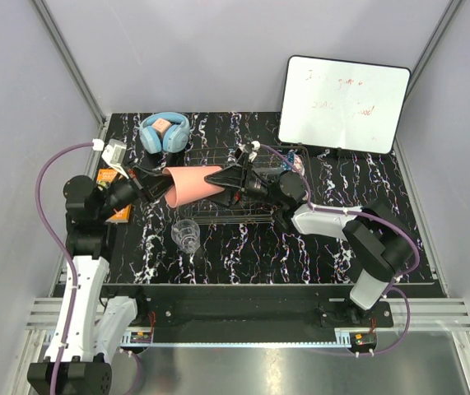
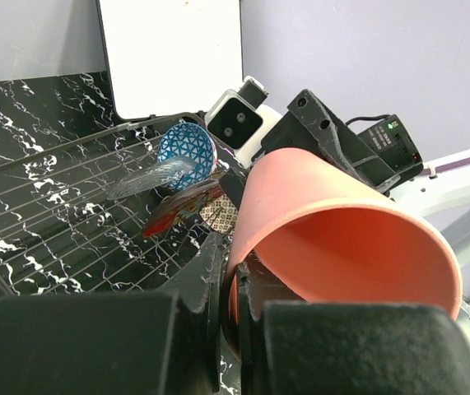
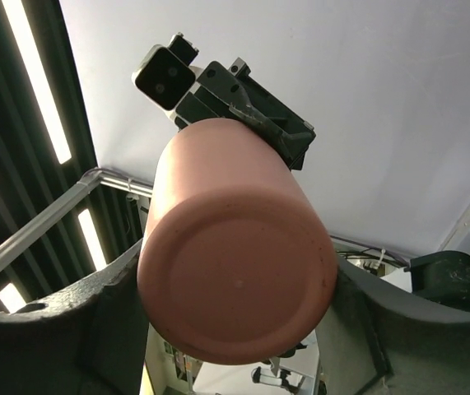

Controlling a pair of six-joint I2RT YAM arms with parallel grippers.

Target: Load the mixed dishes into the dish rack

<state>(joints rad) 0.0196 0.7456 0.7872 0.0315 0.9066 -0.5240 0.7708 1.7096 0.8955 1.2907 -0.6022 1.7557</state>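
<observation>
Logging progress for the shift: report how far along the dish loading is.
Done: the blue patterned bowl, red floral plate and cream lattice bowl sit at one end of the dish rack. In hand: the left tool pinches the rim of the pink cup above the rack; the right tool flanks its base, grip unclear. Left: the clear tumbler stands on the table, outside the rack.

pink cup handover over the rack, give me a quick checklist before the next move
1. Left gripper shut on the cup rim: ok.
2. Right gripper fingers flank the cup's base: ok.
3. Right gripper firmly clamped on the cup: cannot tell.
4. Cup above the rack: ok.
5. Tumbler loaded: not ok, it stands on the table in front of the rack.
</observation>
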